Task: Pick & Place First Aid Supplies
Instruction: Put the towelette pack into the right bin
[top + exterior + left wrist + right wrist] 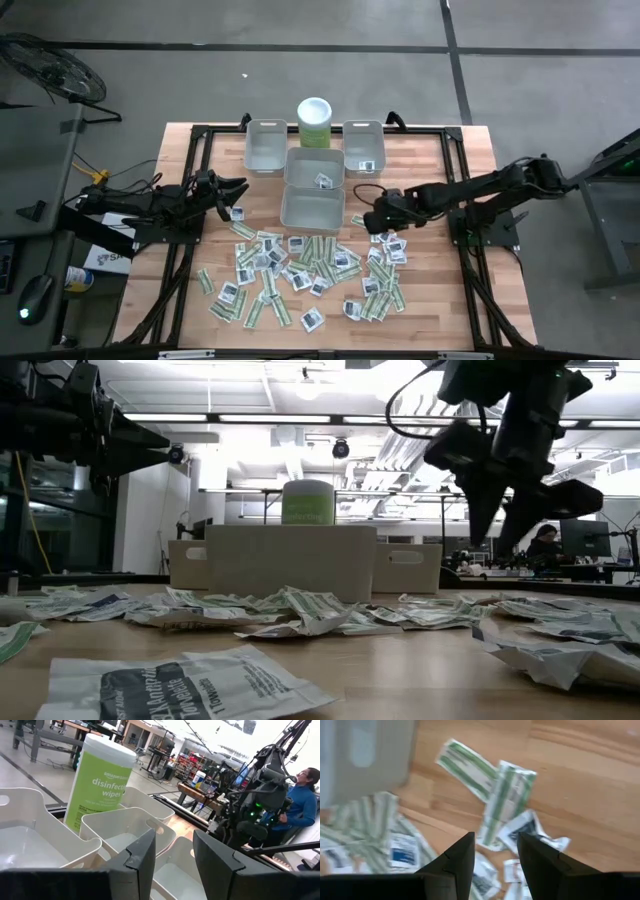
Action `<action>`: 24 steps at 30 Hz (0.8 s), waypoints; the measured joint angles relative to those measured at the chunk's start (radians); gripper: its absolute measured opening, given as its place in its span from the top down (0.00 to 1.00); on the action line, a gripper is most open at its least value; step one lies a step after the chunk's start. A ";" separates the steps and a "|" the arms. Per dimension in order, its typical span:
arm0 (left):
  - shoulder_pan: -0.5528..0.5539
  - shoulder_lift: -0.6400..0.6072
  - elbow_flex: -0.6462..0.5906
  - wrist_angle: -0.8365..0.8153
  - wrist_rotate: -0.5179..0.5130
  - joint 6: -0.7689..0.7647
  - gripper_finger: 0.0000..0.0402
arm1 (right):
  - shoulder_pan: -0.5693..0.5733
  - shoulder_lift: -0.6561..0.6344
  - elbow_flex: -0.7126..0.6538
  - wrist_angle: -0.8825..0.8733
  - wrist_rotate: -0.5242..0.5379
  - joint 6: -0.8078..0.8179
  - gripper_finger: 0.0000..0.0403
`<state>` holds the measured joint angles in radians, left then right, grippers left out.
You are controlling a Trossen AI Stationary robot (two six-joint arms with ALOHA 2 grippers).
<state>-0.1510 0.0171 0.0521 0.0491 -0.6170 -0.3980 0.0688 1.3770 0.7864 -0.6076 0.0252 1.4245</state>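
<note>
Open workshop hall, grey floor, bright ceiling strips.

You stand the rig on a grey floor (pixel 300 70) crossed by dark lines, with a fan (pixel 50 68) at the far left corner. Beyond the table you see ceiling lights (pixel 250 418), a white column (pixel 160 520), benches and shelves (pixel 195 762) of stock. A person (pixel 302 800) in blue sits at a screen.
</note>
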 joint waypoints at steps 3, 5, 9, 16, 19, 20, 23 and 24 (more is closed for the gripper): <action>0.000 0.000 0.000 0.000 0.000 0.000 0.67 | 0.007 0.000 0.000 -0.019 0.002 -0.101 0.65; 0.000 0.000 0.000 0.000 0.000 0.000 0.67 | 0.007 0.000 0.000 -0.024 0.002 -0.214 0.65; 0.000 0.000 0.000 0.000 0.000 0.000 0.67 | 0.006 0.000 0.000 -0.034 -0.002 -0.424 0.65; 0.000 0.000 0.000 0.000 0.000 0.000 0.67 | 0.005 0.030 0.000 -0.047 -0.045 -0.783 0.65; 0.000 0.000 0.000 0.000 0.000 0.000 0.67 | 0.005 0.061 0.000 -0.046 -0.055 -0.874 0.65; 0.000 0.000 0.000 0.001 0.000 0.000 0.67 | 0.005 0.070 0.000 -0.047 -0.055 -0.891 0.65; 0.000 0.000 0.000 0.000 0.000 0.000 0.67 | 0.003 0.099 0.000 -0.047 -0.046 -0.914 0.66; 0.000 0.000 0.000 0.000 0.000 0.000 0.67 | -0.001 0.108 0.000 -0.046 -0.039 -0.919 0.66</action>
<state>-0.1509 0.0170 0.0525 0.0494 -0.6170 -0.3977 0.0678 1.4848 0.7864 -0.6541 -0.0137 0.5058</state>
